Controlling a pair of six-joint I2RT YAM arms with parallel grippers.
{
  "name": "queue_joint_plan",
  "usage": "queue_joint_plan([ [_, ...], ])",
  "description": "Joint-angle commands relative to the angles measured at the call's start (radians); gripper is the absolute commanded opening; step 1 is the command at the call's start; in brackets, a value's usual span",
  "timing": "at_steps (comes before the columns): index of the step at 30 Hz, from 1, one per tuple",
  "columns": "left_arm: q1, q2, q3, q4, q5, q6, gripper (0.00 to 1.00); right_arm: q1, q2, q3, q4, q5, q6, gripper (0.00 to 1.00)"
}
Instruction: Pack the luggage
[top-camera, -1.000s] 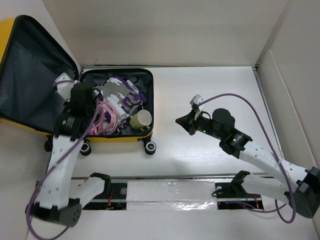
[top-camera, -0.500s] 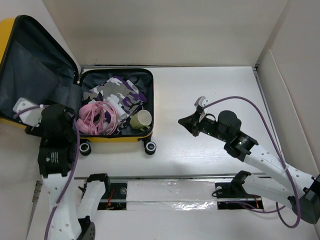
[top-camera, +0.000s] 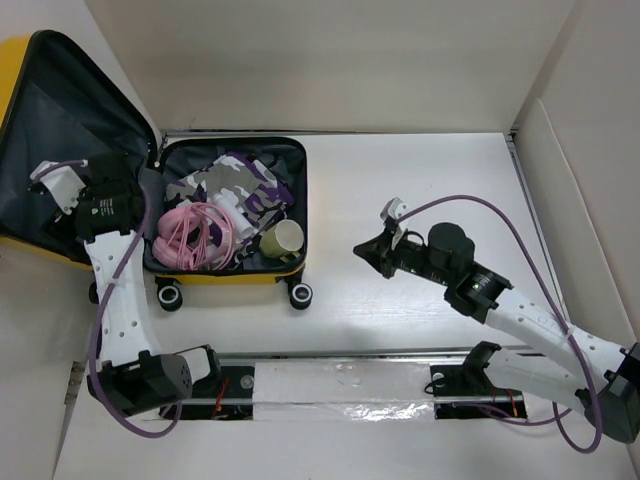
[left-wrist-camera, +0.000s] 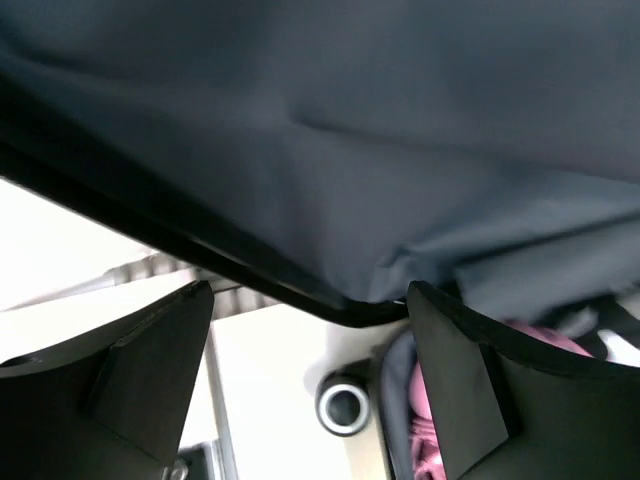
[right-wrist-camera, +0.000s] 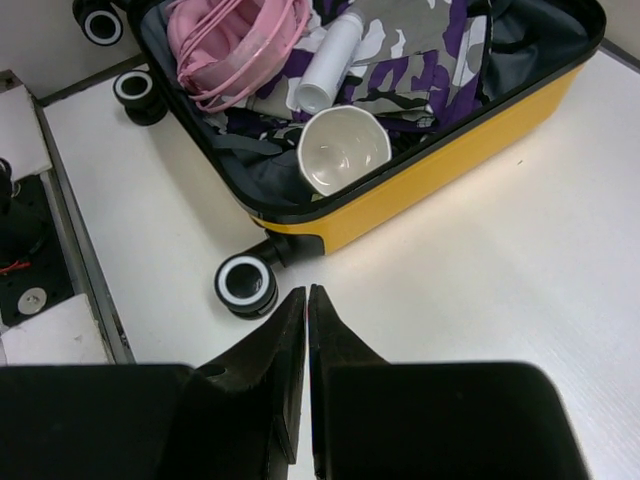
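The luggage (top-camera: 230, 275) is a yellow hard-shell case lying open at the left, its dark-lined lid (top-camera: 60, 110) raised behind. Its base holds a camouflage garment (top-camera: 225, 180), pink cords (top-camera: 195, 235), a cream cup (top-camera: 283, 240) and a white bottle (right-wrist-camera: 330, 60). My left gripper (top-camera: 140, 185) is open at the lid's front edge; in the left wrist view its fingers (left-wrist-camera: 150, 370) straddle the lid's black rim, with a wheel (left-wrist-camera: 343, 403) below. To the right of the case, my right gripper (top-camera: 358, 245) hangs shut and empty over the table, near a front wheel (right-wrist-camera: 246, 283).
White panels (top-camera: 580, 150) wall in the table at the back and right. A rail with a foil-covered strip (top-camera: 340, 395) runs along the near edge between the arm bases. The yellow side wall (right-wrist-camera: 430, 170) faces my right gripper.
My left arm has swung from above the packed base out to the lid's edge, and its gripper has opened. The pink cords now lie in the base. The right arm has barely shifted.
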Motion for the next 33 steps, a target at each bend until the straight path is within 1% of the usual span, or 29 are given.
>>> queue_joint_plan([
  [1, 0.053, -0.048, 0.009, -0.011, -0.007, 0.039, 0.77, 0.031, -0.01, 0.032, 0.001, 0.023, -0.021, 0.1],
  [3, 0.053, -0.053, -0.053, 0.011, -0.019, 0.066, 0.79, 0.04, -0.006, 0.038, -0.013, 0.028, -0.027, 0.1],
  [4, 0.053, -0.054, -0.067, 0.055, -0.004, 0.086, 0.8, 0.04, -0.003, 0.04, -0.012, 0.027, -0.029, 0.1],
  [5, 0.066, -0.051, -0.075, 0.058, 0.01, 0.09, 0.81, 0.04, 0.004, 0.04, -0.009, 0.027, -0.027, 0.1],
  [6, 0.123, -0.036, -0.07, 0.057, 0.056, 0.087, 0.8, 0.051, 0.008, 0.04, -0.007, 0.03, -0.027, 0.1],
  [7, 0.176, -0.034, -0.073, 0.074, 0.114, 0.1, 0.79, 0.051, 0.014, 0.043, -0.007, 0.031, -0.029, 0.1],
  [8, 0.203, -0.033, -0.083, 0.081, 0.134, 0.1, 0.79, 0.051, 0.019, 0.045, -0.009, 0.031, -0.03, 0.1],
  [10, 0.203, -0.033, -0.086, 0.106, 0.151, 0.108, 0.77, 0.051, 0.031, 0.051, -0.022, 0.037, -0.037, 0.1],
  [11, 0.203, -0.033, -0.086, 0.105, 0.112, 0.102, 0.73, 0.051, 0.034, 0.052, -0.022, 0.037, -0.037, 0.1],
  [13, 0.203, -0.031, -0.066, 0.1, 0.113, 0.097, 0.69, 0.063, 0.039, 0.054, -0.021, 0.036, -0.037, 0.1],
  [16, 0.203, -0.02, -0.038, 0.094, 0.108, 0.074, 0.59, 0.072, 0.054, 0.058, -0.022, 0.048, -0.041, 0.1],
  [18, 0.203, 0.006, -0.014, 0.091, 0.113, 0.079, 0.49, 0.073, 0.062, 0.06, -0.022, 0.063, -0.04, 0.1],
  [19, 0.203, 0.01, 0.002, 0.094, 0.113, 0.077, 0.43, 0.073, 0.071, 0.058, -0.021, 0.065, -0.04, 0.09],
  [20, 0.203, 0.01, 0.006, 0.097, 0.11, 0.077, 0.34, 0.073, 0.076, 0.06, -0.019, 0.065, -0.04, 0.09],
  [21, 0.203, 0.007, 0.008, 0.098, 0.108, 0.076, 0.3, 0.073, 0.08, 0.062, -0.021, 0.07, -0.04, 0.09],
  [22, 0.203, 0.007, 0.003, 0.101, 0.108, 0.076, 0.24, 0.073, 0.086, 0.063, -0.024, 0.074, -0.041, 0.09],
  [23, 0.203, 0.003, -0.004, 0.108, 0.119, 0.076, 0.14, 0.073, 0.094, 0.066, -0.027, 0.096, -0.04, 0.09],
  [25, 0.203, -0.019, -0.03, 0.134, 0.146, 0.082, 0.02, 0.073, 0.106, 0.072, -0.039, 0.129, -0.035, 0.09],
  [26, 0.203, -0.025, -0.038, 0.143, 0.169, 0.088, 0.0, 0.073, 0.12, 0.074, -0.041, 0.167, -0.024, 0.08],
  [28, 0.163, -0.051, -0.064, 0.178, 0.171, 0.118, 0.0, 0.073, 0.135, 0.075, -0.044, 0.185, -0.021, 0.08],
  [29, 0.096, -0.063, -0.073, 0.19, 0.156, 0.129, 0.0, 0.063, 0.145, 0.081, -0.05, 0.195, -0.017, 0.08],
  [32, 0.001, -0.1, -0.099, 0.207, 0.085, 0.152, 0.0, 0.042, 0.169, 0.086, -0.058, 0.194, -0.009, 0.08],
  [33, -0.086, -0.121, -0.109, 0.207, 0.052, 0.16, 0.0, 0.042, 0.174, 0.086, -0.058, 0.191, -0.008, 0.08],
])
